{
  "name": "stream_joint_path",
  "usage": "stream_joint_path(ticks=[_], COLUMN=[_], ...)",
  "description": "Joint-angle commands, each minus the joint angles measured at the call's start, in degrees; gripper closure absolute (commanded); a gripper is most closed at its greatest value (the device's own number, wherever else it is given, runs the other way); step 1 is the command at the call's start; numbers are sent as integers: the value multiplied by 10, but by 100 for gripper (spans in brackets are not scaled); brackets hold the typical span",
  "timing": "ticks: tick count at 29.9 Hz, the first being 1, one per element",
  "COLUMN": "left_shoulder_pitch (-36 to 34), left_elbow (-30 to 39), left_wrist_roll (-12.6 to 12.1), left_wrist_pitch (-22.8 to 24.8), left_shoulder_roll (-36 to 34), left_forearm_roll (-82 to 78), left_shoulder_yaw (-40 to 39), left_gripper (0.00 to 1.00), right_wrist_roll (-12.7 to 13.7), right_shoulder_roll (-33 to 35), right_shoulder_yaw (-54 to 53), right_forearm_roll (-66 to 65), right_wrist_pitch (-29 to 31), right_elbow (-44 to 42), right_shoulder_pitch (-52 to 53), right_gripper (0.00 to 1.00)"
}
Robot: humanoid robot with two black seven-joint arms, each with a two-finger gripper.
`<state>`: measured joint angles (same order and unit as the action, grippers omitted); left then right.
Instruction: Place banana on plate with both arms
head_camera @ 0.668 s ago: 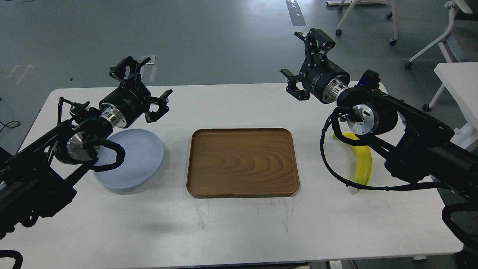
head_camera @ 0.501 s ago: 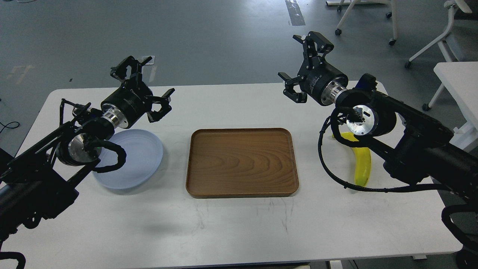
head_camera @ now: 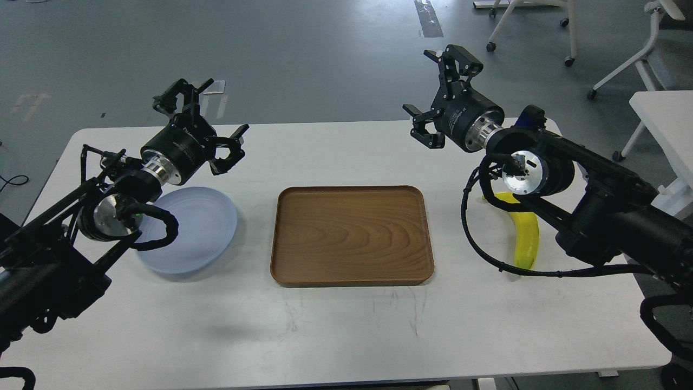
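Both claws are spread apart and empty. The right claw (head_camera: pixel 436 89) should drop back and down to the banana (head_camera: pixel 526 238) behind it, then pinch gently.

the right black arm (head_camera: pixel 595 211) and its cable cover the middle of the curved yellow banana (head_camera: pixel 526 244) near the table's right edge. the left black arm (head_camera: pixel 81 227) hides the far-left rim of the round pale blue plate (head_camera: pixel 206 227).
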<state>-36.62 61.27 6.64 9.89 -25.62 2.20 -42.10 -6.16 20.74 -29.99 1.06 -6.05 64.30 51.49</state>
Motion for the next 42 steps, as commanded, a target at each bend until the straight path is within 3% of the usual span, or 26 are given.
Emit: stream_joint_path(ticks=[1, 42], left_shoulder_pitch=[1, 7], left_elbow=[0, 0], left_wrist_roll=[-2, 2], left_wrist_pitch=[0, -5], left_shoulder_roll=[0, 3], left_forearm_roll=[0, -4], left_shoulder_yaw=[0, 1], left_gripper=[2, 2], right_wrist_roll=[0, -4], right_shoulder_roll=[1, -9], right_shoulder_yaw=[1, 8], right_forearm_roll=[0, -6], right_wrist_pitch=[0, -3], right_elbow=[0, -4], right_shoulder_pitch=[0, 4], right_gripper=[0, 0])
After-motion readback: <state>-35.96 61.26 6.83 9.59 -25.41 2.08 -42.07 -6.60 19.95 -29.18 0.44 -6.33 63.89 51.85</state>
